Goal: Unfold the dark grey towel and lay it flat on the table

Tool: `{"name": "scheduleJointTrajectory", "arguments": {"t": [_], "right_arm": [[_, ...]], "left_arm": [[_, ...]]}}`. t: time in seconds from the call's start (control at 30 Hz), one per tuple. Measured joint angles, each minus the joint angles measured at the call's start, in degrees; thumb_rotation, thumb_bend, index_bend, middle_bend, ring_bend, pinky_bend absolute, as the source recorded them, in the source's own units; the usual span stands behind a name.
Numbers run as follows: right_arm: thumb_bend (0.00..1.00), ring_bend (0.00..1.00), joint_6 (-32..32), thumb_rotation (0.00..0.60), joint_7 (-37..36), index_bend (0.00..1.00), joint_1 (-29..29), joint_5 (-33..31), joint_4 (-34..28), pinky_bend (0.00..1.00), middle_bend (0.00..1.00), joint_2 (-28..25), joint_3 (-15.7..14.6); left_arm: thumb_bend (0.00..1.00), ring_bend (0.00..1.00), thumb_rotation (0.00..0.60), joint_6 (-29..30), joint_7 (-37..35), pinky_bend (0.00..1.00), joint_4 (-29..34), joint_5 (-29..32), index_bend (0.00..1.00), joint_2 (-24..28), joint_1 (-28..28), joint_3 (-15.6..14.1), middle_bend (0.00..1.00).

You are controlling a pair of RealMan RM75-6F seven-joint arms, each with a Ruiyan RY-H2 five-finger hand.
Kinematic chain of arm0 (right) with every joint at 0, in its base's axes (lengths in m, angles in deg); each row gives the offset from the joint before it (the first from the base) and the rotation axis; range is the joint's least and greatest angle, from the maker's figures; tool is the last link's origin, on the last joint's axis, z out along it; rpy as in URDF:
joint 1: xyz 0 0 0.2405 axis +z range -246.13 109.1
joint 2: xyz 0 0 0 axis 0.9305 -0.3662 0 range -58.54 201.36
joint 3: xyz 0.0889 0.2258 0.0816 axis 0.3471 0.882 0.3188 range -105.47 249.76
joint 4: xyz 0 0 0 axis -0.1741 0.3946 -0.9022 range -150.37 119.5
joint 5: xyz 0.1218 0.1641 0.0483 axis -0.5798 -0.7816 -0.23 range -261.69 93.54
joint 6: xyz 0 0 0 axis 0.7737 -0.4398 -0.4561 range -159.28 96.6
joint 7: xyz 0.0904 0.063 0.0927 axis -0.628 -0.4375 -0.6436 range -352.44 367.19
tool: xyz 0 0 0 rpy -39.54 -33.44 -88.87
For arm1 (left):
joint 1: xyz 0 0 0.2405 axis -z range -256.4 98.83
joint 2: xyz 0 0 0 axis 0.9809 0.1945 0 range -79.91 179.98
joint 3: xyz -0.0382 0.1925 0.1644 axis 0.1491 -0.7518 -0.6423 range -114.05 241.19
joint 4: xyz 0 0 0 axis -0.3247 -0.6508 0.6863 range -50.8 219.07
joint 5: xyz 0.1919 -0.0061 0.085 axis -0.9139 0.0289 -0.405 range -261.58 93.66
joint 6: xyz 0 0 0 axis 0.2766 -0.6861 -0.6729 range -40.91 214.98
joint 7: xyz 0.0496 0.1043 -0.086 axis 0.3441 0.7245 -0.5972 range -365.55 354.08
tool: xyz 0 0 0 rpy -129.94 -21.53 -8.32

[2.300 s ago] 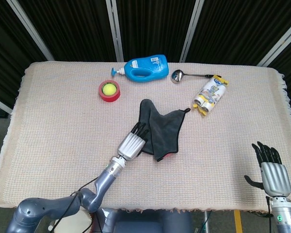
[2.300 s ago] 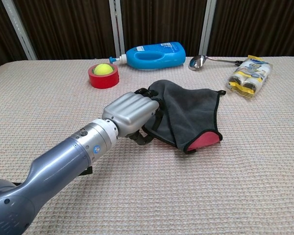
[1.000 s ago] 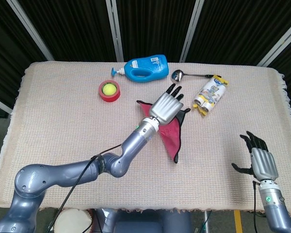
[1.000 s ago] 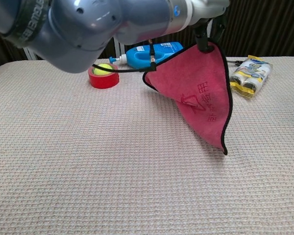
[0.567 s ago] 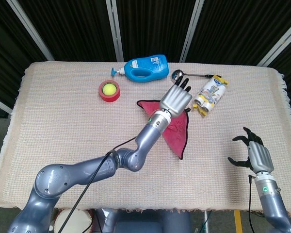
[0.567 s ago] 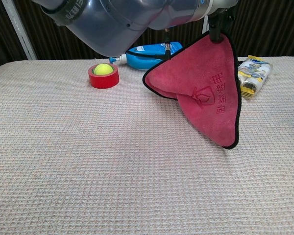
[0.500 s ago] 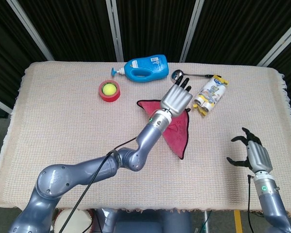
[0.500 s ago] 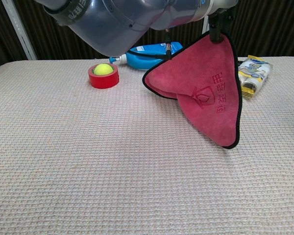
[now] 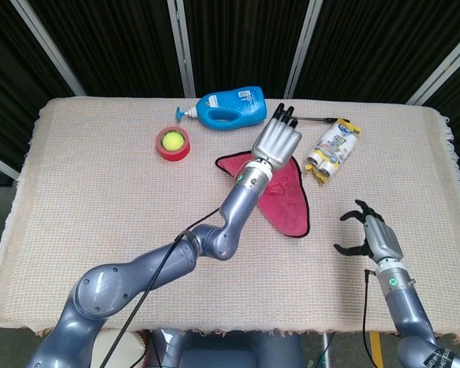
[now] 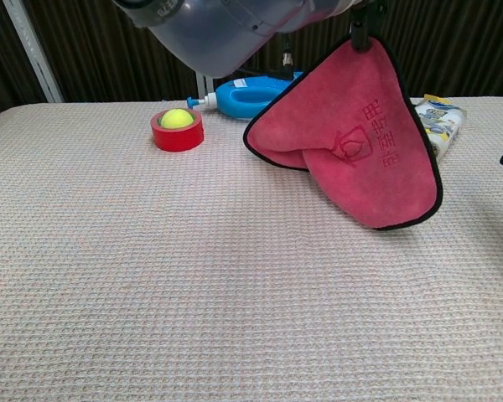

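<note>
Towel [image 10: 352, 142] hangs above mid-table, red side facing the chest camera, pinched at its top corner by the left hand [image 9: 275, 141]; its far edge trails on the table [image 10: 151, 276]. The right hand [image 9: 372, 235] hovers over the table's near right part, holding nothing, fingers spread and curled. Behind the towel lie a blue bottle [image 9: 231, 108] and a packet [image 9: 333, 149]; left of it, red tape [image 9: 172, 145] rings a ball [image 9: 172, 140].

Towel [image 10: 360, 142] hangs lifted, red face (black-edged) showing, partly folded.
</note>
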Motion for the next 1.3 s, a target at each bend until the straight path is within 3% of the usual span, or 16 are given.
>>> {"name": "scheduleJointTrajectory", "arguments": {"t": [0.2,0.4,0.87,1.07,1.3], "right_arm": [[0.24,0.0,0.31,0.6,0.44,0.34,1.77,-3.55,1.71,0.04,0.07,1.27,0.46],[0.24,0.0,-0.03,0.6,0.62,0.34,4.15,-7.82,4.43,0.04,0.07,3.5,1.23],[0.24,0.0,0.5,0.6,1.7,0.34,8.27,-14.96,8.38,0.04,0.07,7.37,2.51],[0.24,0.0,0.2,0.6,1.98,0.27,9.56,-17.56,9.82,0.04,0.07,8.91,2.66],[0.24,0.0,-0.59,0.6,2.24,0.3,11.14,-20.39,10.06,0.04,0.07,9.85,3.23]], "left_arm": [[0.42,0.0,0.6,-2.18,-1.1,0.03,-6.17,1.32,0.72,-1.32,3.97,1.41,0.21],[0.42,0.0,0.6,-3.16,-3.22,0.03,-7.2,0.46,0.72,-1.84,4.61,1.19,0.21],[0.42,0.0,0.6,-1.84,-7.48,0.03,-2.89,-4.09,0.72,-0.81,2.74,-1.06,0.21],[0.42,0.0,0.6,-0.62,-9.01,0.03,-0.7,-5.67,0.72,0.57,2.03,-1.59,0.21],[0.42,0.0,0.6,-0.04,-9.51,0.03,0.08,-5.75,0.72,1.35,1.62,-1.93,0.21]]}}
